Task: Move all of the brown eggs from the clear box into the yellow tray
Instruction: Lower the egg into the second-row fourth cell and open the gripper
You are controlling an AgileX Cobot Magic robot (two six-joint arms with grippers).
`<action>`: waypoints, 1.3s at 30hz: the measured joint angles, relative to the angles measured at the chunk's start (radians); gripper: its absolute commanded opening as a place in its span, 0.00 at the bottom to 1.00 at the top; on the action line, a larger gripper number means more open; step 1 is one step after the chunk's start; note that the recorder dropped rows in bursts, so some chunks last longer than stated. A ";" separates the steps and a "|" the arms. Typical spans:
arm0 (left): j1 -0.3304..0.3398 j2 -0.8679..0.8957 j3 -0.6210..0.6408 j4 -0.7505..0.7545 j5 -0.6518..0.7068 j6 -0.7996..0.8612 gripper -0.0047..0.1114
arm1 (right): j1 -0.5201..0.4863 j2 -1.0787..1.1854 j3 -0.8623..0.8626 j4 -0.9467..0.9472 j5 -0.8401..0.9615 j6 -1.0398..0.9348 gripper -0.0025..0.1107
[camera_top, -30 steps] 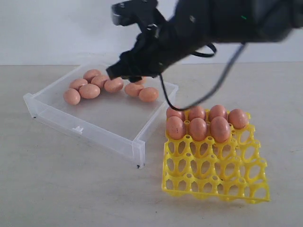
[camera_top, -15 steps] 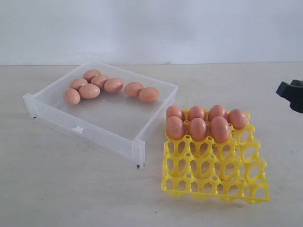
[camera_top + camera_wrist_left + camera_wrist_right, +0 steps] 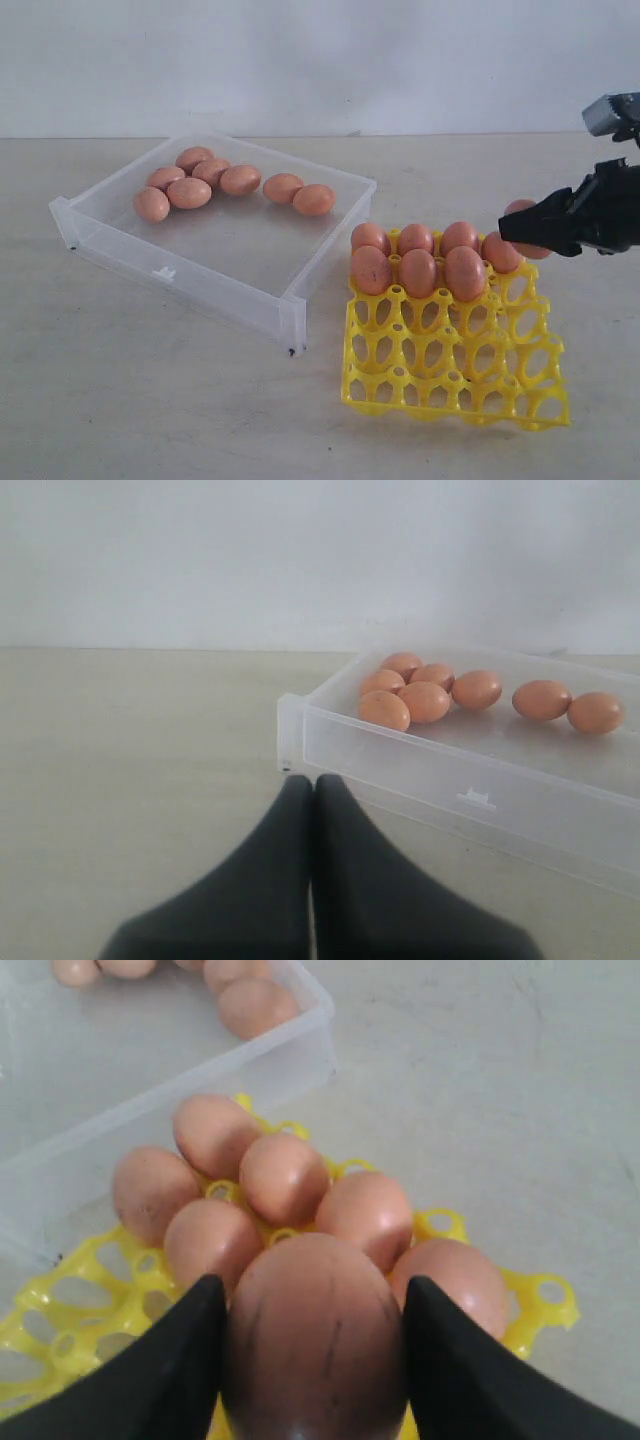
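The clear box (image 3: 190, 262) sits on the left and holds several brown eggs (image 3: 189, 192) near its far wall. To its right, the yellow tray (image 3: 450, 370) has several eggs (image 3: 418, 272) filling its far row and most of the next. The near cells are bare. My right gripper (image 3: 520, 232) hovers at the tray's far right corner, shut on one brown egg (image 3: 315, 1340) that sits between both fingers just above the tray's eggs. My left gripper (image 3: 311, 780) is shut and empty, over the table just outside a near corner of the clear box (image 3: 450, 770). It does not show in the exterior view.
A pale wall rises behind the beige tabletop (image 3: 150, 400). The box's near right corner stands close to the tray's left edge.
The right arm moved away from the box, swung to the right edge of the exterior view, and is now over the tray's far right corner with an egg.
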 measured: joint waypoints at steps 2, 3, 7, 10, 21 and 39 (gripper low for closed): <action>0.000 0.000 0.000 0.000 0.000 0.000 0.00 | 0.000 0.030 0.000 -0.010 0.002 -0.011 0.02; 0.000 0.000 0.000 0.000 0.000 0.000 0.00 | 0.000 0.048 -0.002 -0.015 -0.006 -0.028 0.02; 0.000 0.000 0.000 0.000 0.000 0.000 0.00 | -0.002 0.083 -0.002 -0.021 -0.036 -0.131 0.02; 0.000 0.000 0.000 0.000 0.000 0.000 0.00 | -0.002 0.107 -0.004 -0.021 -0.040 -0.198 0.02; 0.000 0.000 0.000 0.000 0.000 0.000 0.00 | -0.002 0.191 -0.005 0.019 -0.040 -0.330 0.02; 0.000 0.000 0.000 0.000 0.000 0.000 0.00 | -0.002 0.195 -0.005 0.139 -0.040 -0.359 0.36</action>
